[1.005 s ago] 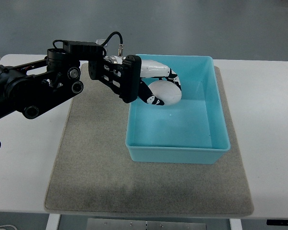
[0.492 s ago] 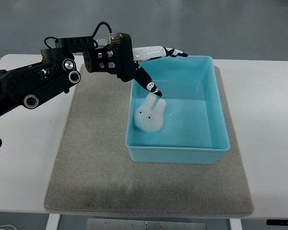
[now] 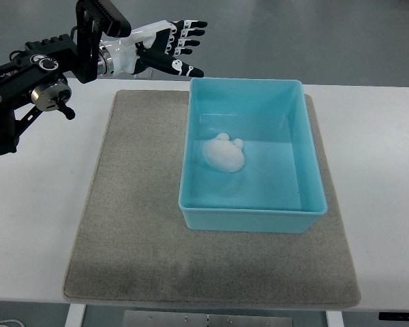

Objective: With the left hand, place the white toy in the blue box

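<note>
The white toy (image 3: 224, 153) lies inside the blue box (image 3: 307, 146), and the left robot hand (image 3: 167, 51), fingers spread and empty, hovers beyond the box's far-left corner, so only retreat remains.

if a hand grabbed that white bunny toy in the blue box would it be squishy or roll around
The white toy looks soft and matte, so it probably squashes and grips easily. Its lumpy shape with ears suggests it would flop rather than roll. It seems light for its size, lying on the blue box floor.
</note>
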`<action>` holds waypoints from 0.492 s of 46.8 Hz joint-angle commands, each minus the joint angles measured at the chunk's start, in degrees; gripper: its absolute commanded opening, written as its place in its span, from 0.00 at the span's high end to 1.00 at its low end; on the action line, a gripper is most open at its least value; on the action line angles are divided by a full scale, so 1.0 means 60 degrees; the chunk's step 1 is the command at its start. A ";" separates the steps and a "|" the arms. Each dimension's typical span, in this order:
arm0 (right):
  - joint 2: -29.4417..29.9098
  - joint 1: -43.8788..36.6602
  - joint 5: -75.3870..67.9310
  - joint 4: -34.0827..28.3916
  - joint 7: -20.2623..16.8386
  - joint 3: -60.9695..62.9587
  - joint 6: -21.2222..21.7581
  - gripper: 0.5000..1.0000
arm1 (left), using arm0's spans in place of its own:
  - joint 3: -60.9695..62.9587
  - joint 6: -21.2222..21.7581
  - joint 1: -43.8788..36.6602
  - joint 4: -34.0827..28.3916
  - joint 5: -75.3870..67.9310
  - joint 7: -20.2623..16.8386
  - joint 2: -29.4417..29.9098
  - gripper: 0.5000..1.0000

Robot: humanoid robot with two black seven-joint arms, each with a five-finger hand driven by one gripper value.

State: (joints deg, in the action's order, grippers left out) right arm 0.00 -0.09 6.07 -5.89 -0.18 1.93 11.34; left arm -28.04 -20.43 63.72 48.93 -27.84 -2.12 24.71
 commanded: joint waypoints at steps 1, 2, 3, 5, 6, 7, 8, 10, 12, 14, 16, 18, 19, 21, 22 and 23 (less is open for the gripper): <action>0.0000 0.0000 -0.0001 0.0000 0.0001 0.0000 0.0000 0.13 | -0.0028 -0.0548 0.0000 -0.0493 0.1048 0.0119 0.0012 0.01; 0.0000 0.0000 -0.0001 0.0000 0.0001 0.0000 0.0000 0.13 | -0.0072 -0.0709 -0.0015 -0.0596 0.1312 0.0134 0.0041 0.01; 0.0000 0.0000 -0.0001 0.0000 0.0001 0.0000 0.0000 0.13 | -0.0130 -0.0871 -0.0044 -0.0698 0.1590 0.0134 0.0085 0.01; 0.0000 0.0000 -0.0001 0.0000 0.0001 0.0000 0.0000 0.13 | -0.0277 -0.1178 -0.0103 -0.0903 0.2118 0.0148 0.0173 0.01; 0.0000 0.0000 -0.0001 0.0000 0.0001 0.0000 0.0000 0.13 | -0.0350 -0.1325 -0.0132 -0.0991 0.2410 0.0163 0.0217 0.01; 0.0000 0.0000 -0.0001 0.0000 0.0001 0.0000 0.0000 0.13 | -0.0409 -0.1486 -0.0190 -0.1079 0.2689 0.0163 0.0261 0.01; 0.0000 0.0000 -0.0001 0.0000 0.0001 0.0000 0.0000 0.13 | -0.0453 -0.1632 -0.0263 -0.1153 0.2953 0.0163 0.0290 0.01; 0.0000 0.0000 -0.0001 0.0000 0.0001 0.0000 0.0000 0.13 | -0.0497 -0.1896 -0.0439 -0.1299 0.3436 0.0192 0.0363 0.01; 0.0000 0.0000 -0.0001 0.0000 0.0001 0.0000 0.0000 0.13 | -0.0526 -0.2131 -0.0615 -0.1387 0.3876 0.0280 0.0451 0.01; 0.0000 0.0000 -0.0001 0.0000 0.0001 0.0000 0.0000 0.13 | -0.0556 -0.2307 -0.0747 -0.1475 0.4301 0.0397 0.0539 0.01; 0.0000 0.0000 -0.0001 0.0000 0.0001 0.0000 0.0000 0.13 | -0.0570 -0.2428 -0.0879 -0.1519 0.4696 0.0499 0.0598 0.01; 0.0000 0.0000 -0.0001 0.0000 0.0001 0.0000 0.0000 0.13 | -0.0614 -0.2428 -0.1025 -0.1534 0.5063 0.0573 0.0657 0.01; 0.0000 0.0000 -0.0001 0.0000 0.0001 0.0000 0.0000 0.13 | -0.0643 -0.2428 -0.1098 -0.1549 0.5239 0.0602 0.0671 0.01; 0.0000 0.0000 -0.0001 0.0000 0.0001 0.0000 0.0000 0.13 | -0.0731 -0.2428 -0.1245 -0.1549 0.5517 0.0632 0.0686 0.01; 0.0000 0.0000 -0.0001 0.0000 0.0001 0.0000 0.0000 0.12 | -0.0775 -0.2428 -0.1318 -0.1549 0.5635 0.0646 0.0701 0.01; 0.0000 0.0000 -0.0001 0.0000 0.0001 0.0000 0.0000 0.13 | -0.0833 -0.2428 -0.1391 -0.1549 0.5737 0.0646 0.0715 0.01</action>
State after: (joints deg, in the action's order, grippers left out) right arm 0.00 -0.09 6.06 -5.89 -0.17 1.93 11.34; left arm -32.15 -35.01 56.68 39.65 4.21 1.53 28.75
